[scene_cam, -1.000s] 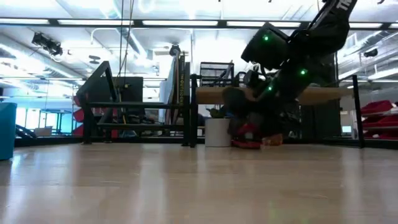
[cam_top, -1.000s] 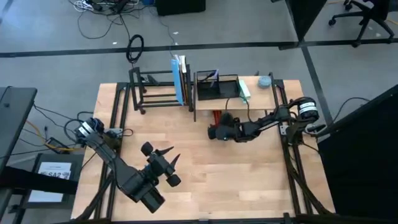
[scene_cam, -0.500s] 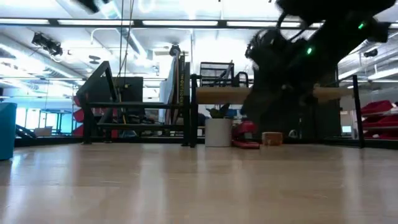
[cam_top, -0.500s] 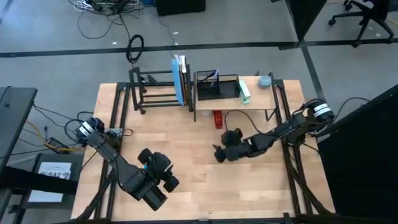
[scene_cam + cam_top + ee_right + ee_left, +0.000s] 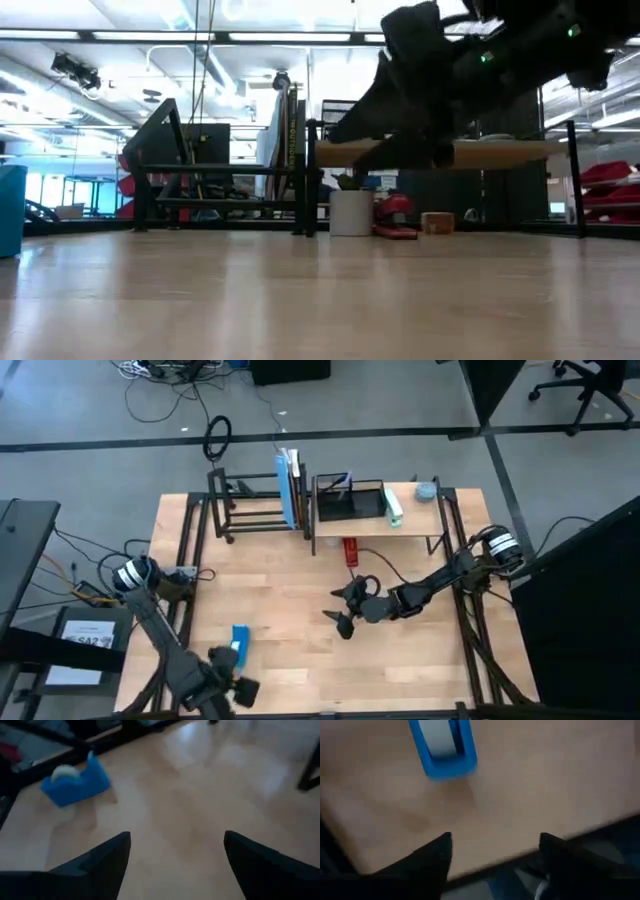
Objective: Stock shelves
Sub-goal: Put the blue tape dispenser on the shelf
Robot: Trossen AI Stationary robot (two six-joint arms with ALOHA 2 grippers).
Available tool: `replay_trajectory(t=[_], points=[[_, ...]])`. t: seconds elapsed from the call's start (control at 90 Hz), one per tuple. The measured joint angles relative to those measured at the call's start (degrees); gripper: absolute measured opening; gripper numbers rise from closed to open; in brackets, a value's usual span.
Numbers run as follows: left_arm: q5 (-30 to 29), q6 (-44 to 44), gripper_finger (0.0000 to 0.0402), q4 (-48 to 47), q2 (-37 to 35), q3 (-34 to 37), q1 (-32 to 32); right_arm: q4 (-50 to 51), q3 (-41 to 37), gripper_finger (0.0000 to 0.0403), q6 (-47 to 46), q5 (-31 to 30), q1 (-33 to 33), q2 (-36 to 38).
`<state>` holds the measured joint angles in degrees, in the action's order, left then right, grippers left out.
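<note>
The shelves stand at the table's far edge: a black tube-frame rack (image 5: 250,508) and a wood-topped unit (image 5: 415,515) on black legs. Under the wood top, a red stapler (image 5: 350,550) lies on the table. A blue tape dispenser (image 5: 240,640) sits flat on the table near the front left. My left gripper (image 5: 235,678) hovers open just nearside of it, over the table's front edge; the left wrist view shows the dispenser (image 5: 442,747) ahead of the fingers. My right gripper (image 5: 345,612) hangs open above mid-table, with nothing between its fingers.
Upright books (image 5: 290,490) stand at the rack's right end. A black mesh organizer (image 5: 350,500), a green-white item (image 5: 392,507) and a grey item (image 5: 425,490) sit on the wood top. Beside the stapler (image 5: 397,215) are a white cup (image 5: 350,212) and a small box (image 5: 436,221).
My right gripper has drawn back from under the wood top toward the near edge and the left, and the red stapler stays on the table there. My left gripper has moved to the near edge. The blue tape dispenser now shows on the table where it stood.
</note>
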<state>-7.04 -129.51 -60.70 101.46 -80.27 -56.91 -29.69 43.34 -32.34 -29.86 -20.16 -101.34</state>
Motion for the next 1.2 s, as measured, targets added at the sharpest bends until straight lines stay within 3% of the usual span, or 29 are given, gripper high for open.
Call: replay_trajectory(t=[0.122,0.267,0.489,0.578,0.744,0.856,1.011,1.2], points=[[0.75,-0.13,0.033,-4.7,3.1,-0.05,0.31,-0.81,-0.02,0.0293,-0.35,1.18,0.0,-1.66],[0.77,0.07,0.0335,-13.1,6.41,-0.04,1.34,-1.23,-0.01,0.0293,-0.54,1.61,-0.43,-1.77],[-2.67,0.3,0.0335,-13.87,8.49,0.17,3.86,-2.97,-0.01,0.0293,-0.13,1.58,-0.38,-1.68],[-3.34,0.27,0.0335,-11.9,8.47,3.04,4.82,-4.35,-0.01,0.0293,0.04,1.53,-0.06,-1.68],[-3.27,0.04,0.0335,2.13,8.21,11.33,6.41,-4.86,-0.01,0.0293,-0.07,1.6,0.11,-1.68],[-6.4,0.89,0.033,6.76,7.9,14.18,6.35,-4.9,-0.01,0.0293,0.18,2.24,0.11,-1.68],[-10.35,11.77,0.0284,8.28,7.1,13.45,7.68,-3.79,-0.01,0.0293,3.26,5.24,-0.09,-0.91],[-12.61,38.53,0.0191,14.23,6.96,12.68,12.27,5.72,-0.01,0.0293,7.71,10.3,-0.35,4.55]])
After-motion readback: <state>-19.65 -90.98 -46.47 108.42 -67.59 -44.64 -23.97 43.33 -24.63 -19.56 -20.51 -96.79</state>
